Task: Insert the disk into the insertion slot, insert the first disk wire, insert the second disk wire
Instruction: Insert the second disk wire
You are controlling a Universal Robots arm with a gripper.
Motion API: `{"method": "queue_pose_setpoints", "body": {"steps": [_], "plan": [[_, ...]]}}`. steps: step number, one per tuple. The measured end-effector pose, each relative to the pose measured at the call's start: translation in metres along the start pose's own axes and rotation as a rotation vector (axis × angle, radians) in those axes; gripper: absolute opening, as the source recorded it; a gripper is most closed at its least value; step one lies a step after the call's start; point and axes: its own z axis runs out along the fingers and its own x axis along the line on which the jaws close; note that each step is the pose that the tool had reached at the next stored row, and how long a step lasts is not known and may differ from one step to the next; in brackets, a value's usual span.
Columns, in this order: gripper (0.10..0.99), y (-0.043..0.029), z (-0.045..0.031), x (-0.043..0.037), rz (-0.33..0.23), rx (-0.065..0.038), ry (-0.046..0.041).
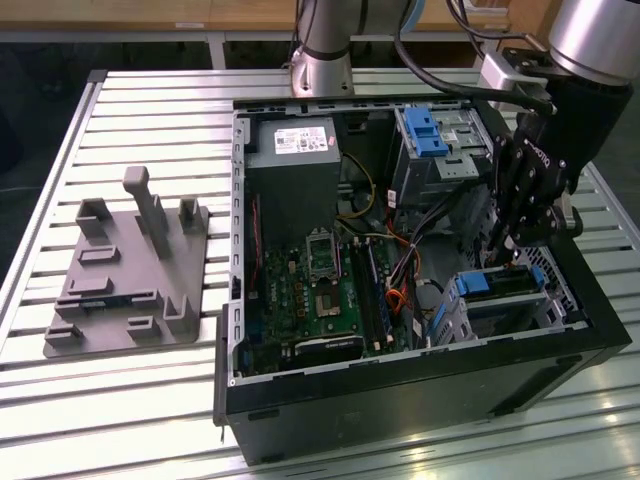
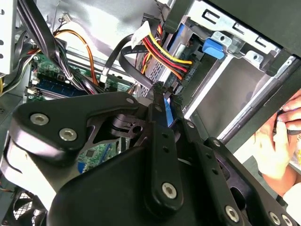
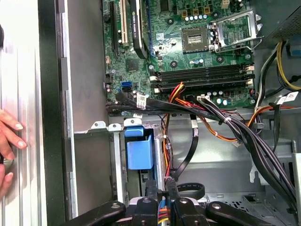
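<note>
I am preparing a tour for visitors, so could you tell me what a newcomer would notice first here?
An open computer case lies on a slatted metal table, its green motherboard exposed. The black gripper reaches down into the case at the exterior view's right, near the blue-framed disk. A grey fixture plate sits at the exterior view's left.

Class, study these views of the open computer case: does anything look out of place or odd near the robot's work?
Yes: a person's hand rests beside the case while the gripper works inside it.
</note>
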Motion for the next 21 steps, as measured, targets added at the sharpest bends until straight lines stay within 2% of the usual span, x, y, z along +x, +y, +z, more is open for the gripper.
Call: {"method": "queue_pose_setpoints", "body": {"steps": [9, 10, 12, 13, 14, 21], "plan": [[0.200, -0.0019, 0.0002, 0.0013, -0.008, 0.001, -0.0019], [0.200, -0.0020, 0.0004, 0.0020, -0.009, 0.001, -0.0100], [0.200, -0.0021, 0.0007, 0.0034, -0.011, -0.001, -0.0404], [0.200, -0.0022, 0.0007, 0.0044, -0.012, -0.002, -0.0502], [0.200, -0.0023, 0.0009, 0.0057, -0.012, -0.002, -0.0554], [0.200, -0.0023, 0.0011, 0.0066, -0.012, -0.003, -0.0553]]}}
